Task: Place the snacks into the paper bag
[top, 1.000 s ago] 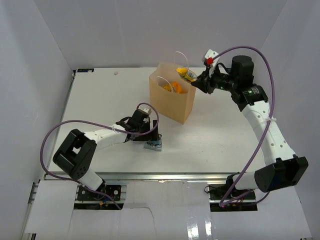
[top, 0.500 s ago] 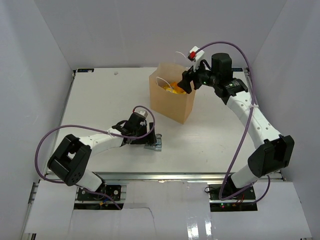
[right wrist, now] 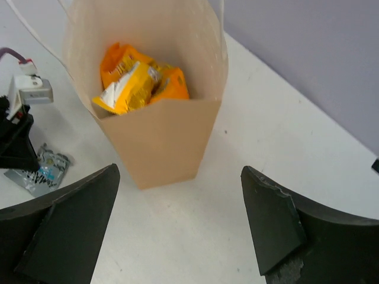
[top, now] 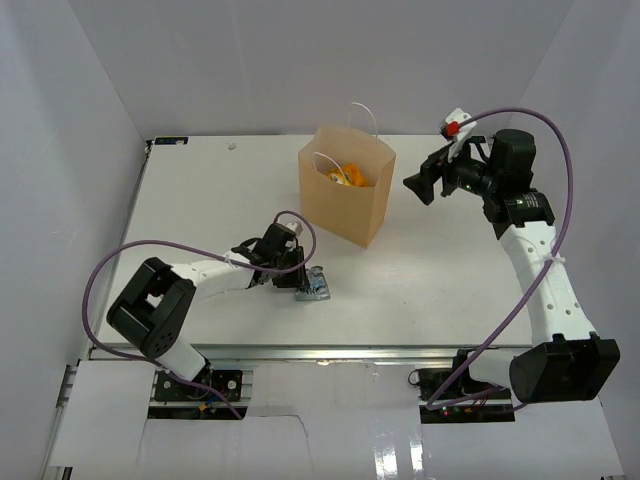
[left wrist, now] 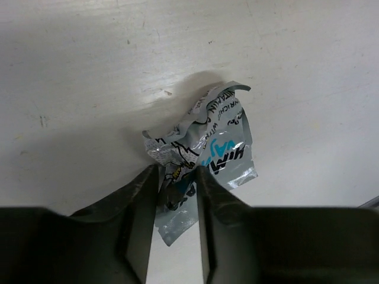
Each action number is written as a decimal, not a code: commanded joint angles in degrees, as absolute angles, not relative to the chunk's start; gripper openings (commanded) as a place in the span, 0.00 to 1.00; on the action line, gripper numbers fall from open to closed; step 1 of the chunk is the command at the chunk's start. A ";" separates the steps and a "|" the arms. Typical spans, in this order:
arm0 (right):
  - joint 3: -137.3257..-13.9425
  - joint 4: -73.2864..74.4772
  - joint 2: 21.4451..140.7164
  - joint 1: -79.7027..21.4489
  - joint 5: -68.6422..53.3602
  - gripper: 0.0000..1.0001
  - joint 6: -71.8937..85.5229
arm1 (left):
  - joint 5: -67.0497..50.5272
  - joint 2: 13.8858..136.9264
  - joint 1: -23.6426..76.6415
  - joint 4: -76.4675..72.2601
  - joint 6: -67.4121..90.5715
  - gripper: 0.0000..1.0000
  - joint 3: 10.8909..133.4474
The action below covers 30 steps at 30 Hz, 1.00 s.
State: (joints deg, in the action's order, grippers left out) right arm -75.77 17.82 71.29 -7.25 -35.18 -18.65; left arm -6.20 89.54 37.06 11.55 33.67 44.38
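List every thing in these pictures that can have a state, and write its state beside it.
Paper bag: upright, open at the top.
Orange and yellow snacks: inside the bag.
Grey-blue packet: crumpled, lying on the table, pinched at one end.
Left gripper: jaws shut on the packet.
Right gripper: jaws open, empty, raised beside the bag.

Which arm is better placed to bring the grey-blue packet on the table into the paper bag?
Left. The left gripper is shut on the grey-blue packet, close to the paper bag. The right gripper is open and empty, on the bag's other side.
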 commanded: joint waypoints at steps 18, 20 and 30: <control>-62.49 22.06 67.50 -0.70 -38.59 0.89 -23.38 | -1.50 64.16 36.91 13.80 22.07 0.02 61.15; -62.05 22.06 67.41 -0.70 -38.67 0.89 -23.64 | -1.23 65.56 36.65 14.32 19.70 0.01 68.88; -59.68 21.71 66.53 -0.70 -38.94 0.89 -23.91 | -5.44 90.85 34.54 15.90 13.27 0.02 105.15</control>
State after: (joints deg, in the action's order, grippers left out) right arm -60.14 22.55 68.36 -0.86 -37.74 -23.14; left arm -3.66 83.57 35.64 12.56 16.43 97.80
